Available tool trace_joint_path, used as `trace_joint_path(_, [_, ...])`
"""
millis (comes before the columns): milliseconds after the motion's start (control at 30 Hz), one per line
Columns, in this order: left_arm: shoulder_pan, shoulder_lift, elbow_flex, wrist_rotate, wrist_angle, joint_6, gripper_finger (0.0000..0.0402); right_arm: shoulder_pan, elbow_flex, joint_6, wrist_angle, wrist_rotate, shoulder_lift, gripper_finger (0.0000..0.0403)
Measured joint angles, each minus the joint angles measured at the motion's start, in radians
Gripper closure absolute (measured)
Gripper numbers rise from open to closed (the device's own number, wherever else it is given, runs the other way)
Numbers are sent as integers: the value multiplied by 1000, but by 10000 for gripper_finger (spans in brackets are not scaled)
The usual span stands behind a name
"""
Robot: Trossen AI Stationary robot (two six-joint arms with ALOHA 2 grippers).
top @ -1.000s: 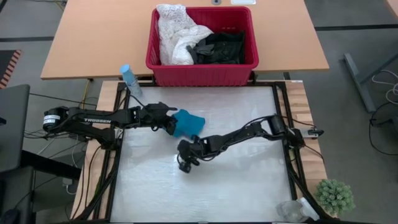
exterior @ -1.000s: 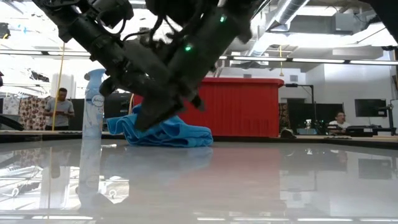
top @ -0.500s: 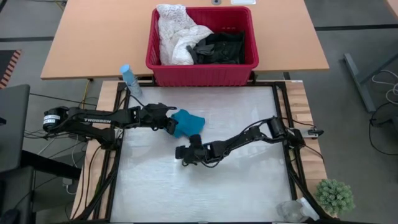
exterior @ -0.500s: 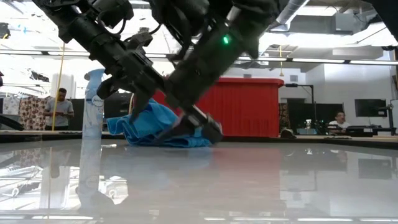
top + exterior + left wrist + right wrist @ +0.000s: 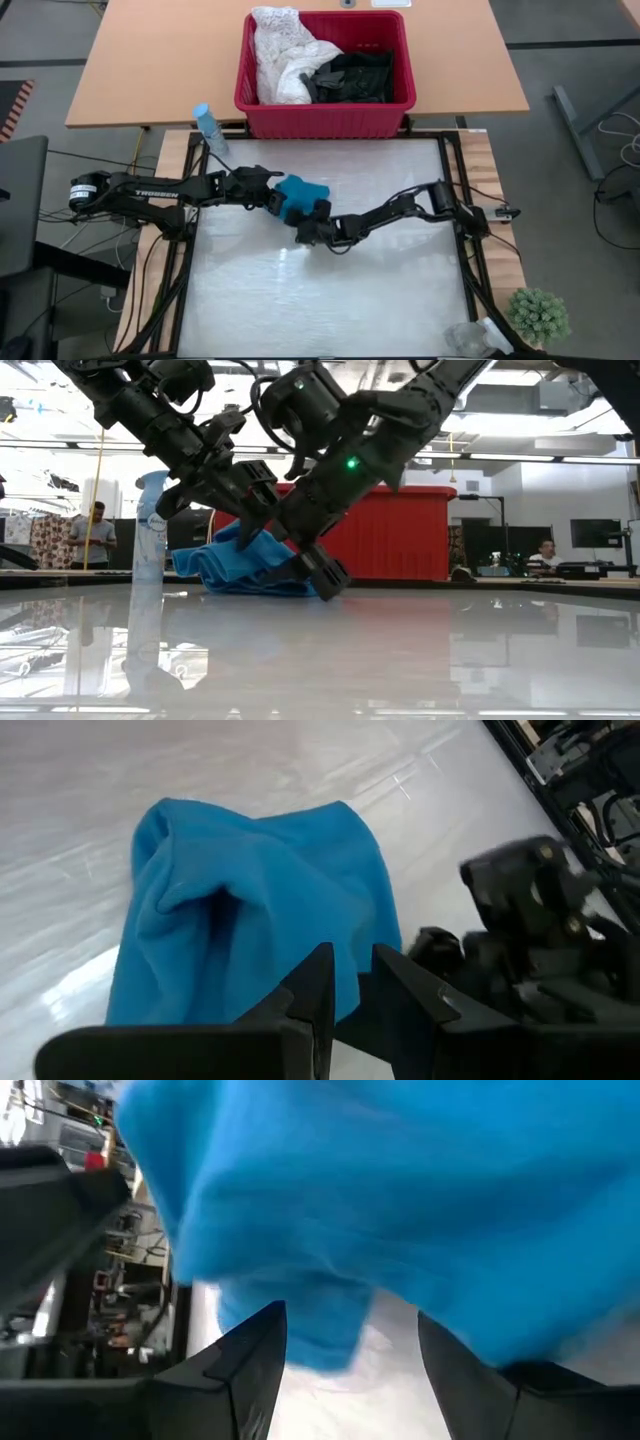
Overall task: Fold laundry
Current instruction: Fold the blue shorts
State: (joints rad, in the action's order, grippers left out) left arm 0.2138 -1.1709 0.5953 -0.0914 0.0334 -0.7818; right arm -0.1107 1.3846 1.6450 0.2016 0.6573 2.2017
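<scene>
Both claws work the teal garment (image 5: 297,194) bunched on my glossy white table (image 5: 400,300): left gripper (image 5: 345,982) hovers nearly shut above its soft fleecy edge, right gripper (image 5: 350,1345) spread wide just beside the fold. Folding has barely begun; next I judge I must seize the loose edge.

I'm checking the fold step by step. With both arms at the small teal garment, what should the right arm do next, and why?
Probably ease the right tool forward and close it on the teal garment. Its fingers are open with the cloth's edge just ahead of them, while the left tool hovers empty above it, so a grip here would let the right arm start to spread it.
</scene>
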Motion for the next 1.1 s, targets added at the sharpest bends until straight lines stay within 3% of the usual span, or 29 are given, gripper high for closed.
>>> trace_joint_path(333, [0,0,0,-33,-11,-21,343,4,6,-30,27,-33,12,152])
trace_joint_path(467, [0,0,0,-40,-30,-25,343,1,6,-53,28,14,12,152])
trace_joint_path(600, [0,0,0,-43,-33,-29,343,15,7,-80,76,-33,13,152])
trace_joint_path(1100, [0,0,0,-59,-55,-59,343,14,7,-113,69,-53,13,164])
